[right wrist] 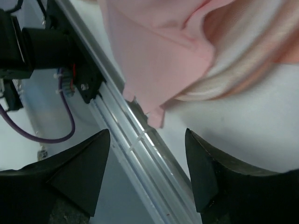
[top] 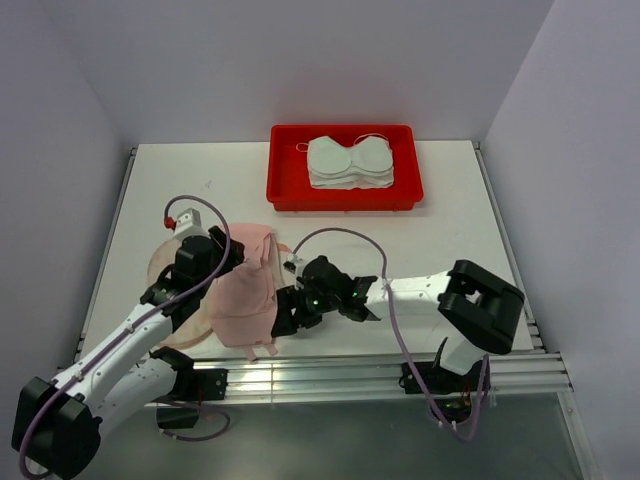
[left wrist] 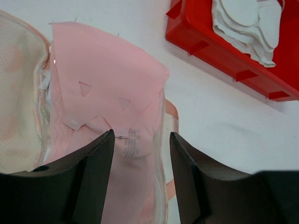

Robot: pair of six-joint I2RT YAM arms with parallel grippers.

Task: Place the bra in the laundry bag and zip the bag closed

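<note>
The pink bra (top: 245,292) lies spread at the table's front left, partly over the cream laundry bag (top: 158,270), which is mostly hidden under the bra and my left arm. My left gripper (top: 238,256) is open over the bra's upper part. In the left wrist view its jaws (left wrist: 140,140) stand either side of the bra's labelled band (left wrist: 107,79), with the bag (left wrist: 18,102) to the left. My right gripper (top: 284,318) is open and empty by the bra's lower right edge. In the right wrist view it (right wrist: 147,140) hangs over the table, behind the front rail, below the bra (right wrist: 154,51).
A red tray (top: 345,195) with a stack of white bras (top: 350,162) stands at the back centre; it also shows in the left wrist view (left wrist: 224,56). An aluminium rail (top: 330,370) runs along the table's front edge. White walls enclose the table.
</note>
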